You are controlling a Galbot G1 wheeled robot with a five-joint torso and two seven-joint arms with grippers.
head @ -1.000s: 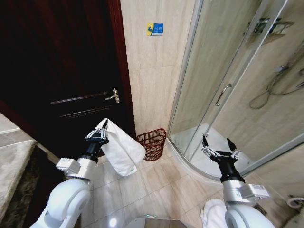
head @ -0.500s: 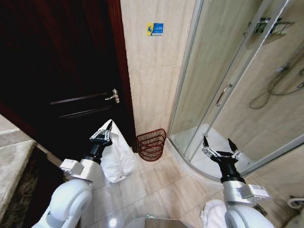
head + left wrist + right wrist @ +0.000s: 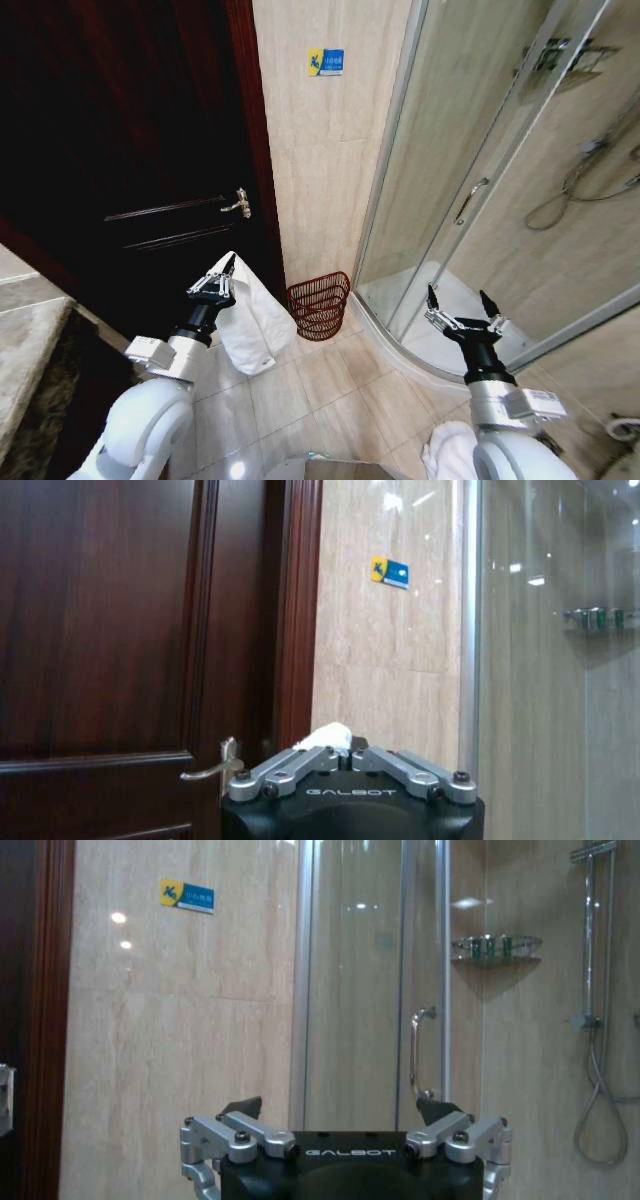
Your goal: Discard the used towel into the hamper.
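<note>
Two grippers are showing in the head view. Left gripper [image 3: 224, 272]: raised before the dark door [image 3: 130, 150], fingers pinching together on the top corner of a white towel [image 3: 252, 322], which is hanging below it above the tiled floor [image 3: 330, 385]. Right gripper [image 3: 458, 305]: hovering by the glass shower enclosure [image 3: 480, 180], fingers spreading wide, gripping nothing. Hamper [image 3: 318, 304]: standing on the floor against the beige wall, between door frame and shower, just beside the hanging towel.
</note>
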